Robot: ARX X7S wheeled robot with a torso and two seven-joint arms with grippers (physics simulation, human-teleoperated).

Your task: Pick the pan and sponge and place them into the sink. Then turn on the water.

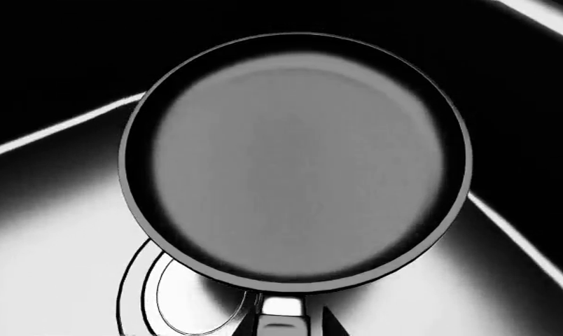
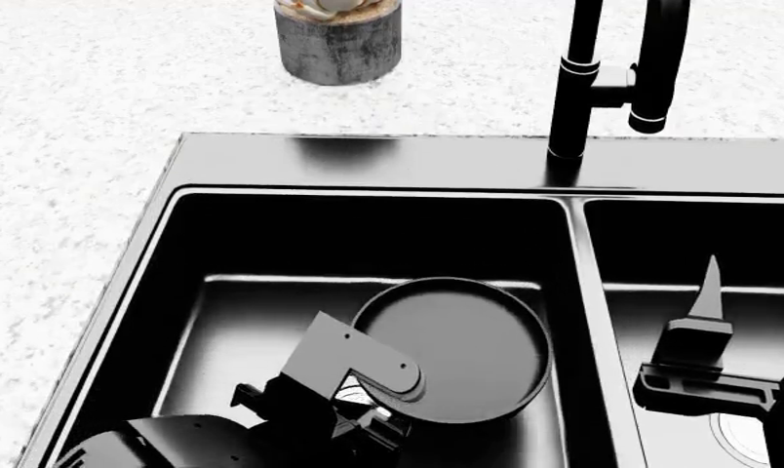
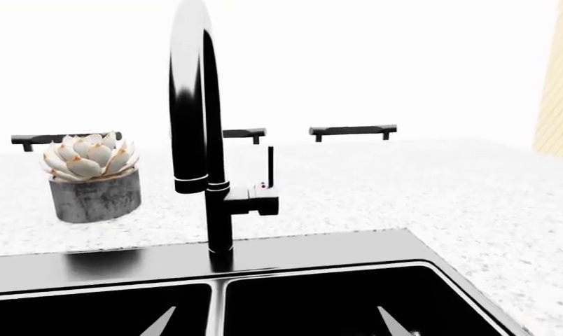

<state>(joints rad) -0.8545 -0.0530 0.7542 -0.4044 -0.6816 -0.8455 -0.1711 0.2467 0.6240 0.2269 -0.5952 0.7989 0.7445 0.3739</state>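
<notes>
The pan (image 1: 295, 168), round with a black rim and flat grey inside, sits in the left basin of the black sink (image 2: 366, 161). In the head view the pan (image 2: 464, 346) is near the centre divider. My left gripper (image 1: 283, 325) is shut on its short handle, low in that basin (image 2: 366, 405). My right gripper (image 2: 699, 327) hangs above the right basin, open and empty, and its two fingertips (image 3: 160, 320) stand wide apart. The tall black tap (image 2: 570, 88) rises behind the divider. No water shows at its spout. The sponge is out of view.
A round silver drain (image 1: 169, 301) lies under the pan's edge, and another drain (image 2: 743, 434) is in the right basin. A succulent in a grey pot (image 2: 337, 39) stands on the speckled counter behind the sink. The tap's lever (image 3: 262, 189) sticks out beside its stem.
</notes>
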